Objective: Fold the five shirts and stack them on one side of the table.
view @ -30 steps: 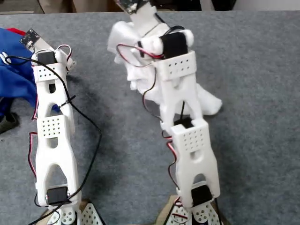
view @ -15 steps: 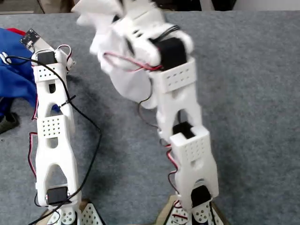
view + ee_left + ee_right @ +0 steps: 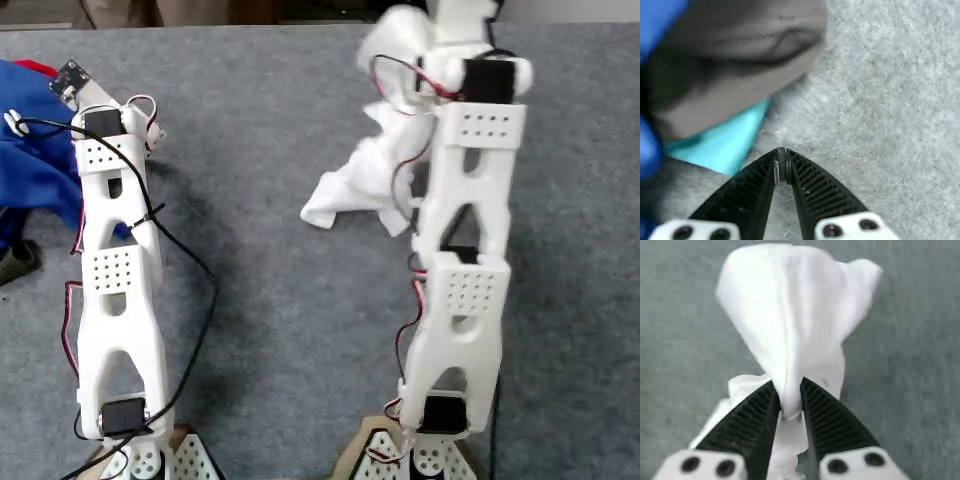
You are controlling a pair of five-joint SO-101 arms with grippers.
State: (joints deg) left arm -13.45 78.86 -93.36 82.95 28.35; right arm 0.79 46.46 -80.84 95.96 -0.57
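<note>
Plainly, hardly any of the job is done. My right gripper (image 3: 788,390) is pinched tight on a gathered fold of the crumpled white cotton shirt (image 3: 790,315), which hangs bunched near the far edge of the grey felt-covered table (image 3: 250,330), its lower end seemingly trailing on the surface. My left gripper (image 3: 782,155) has its fingers pressed together on nothing, hovering beside a heap at the table's left edge: a royal-blue shirt (image 3: 35,160), a dark grey-brown garment (image 3: 735,60) and a turquoise garment (image 3: 725,145). Nothing I can see is folded or stacked, so I judge that every fold and the whole stack are left to do.
</note>
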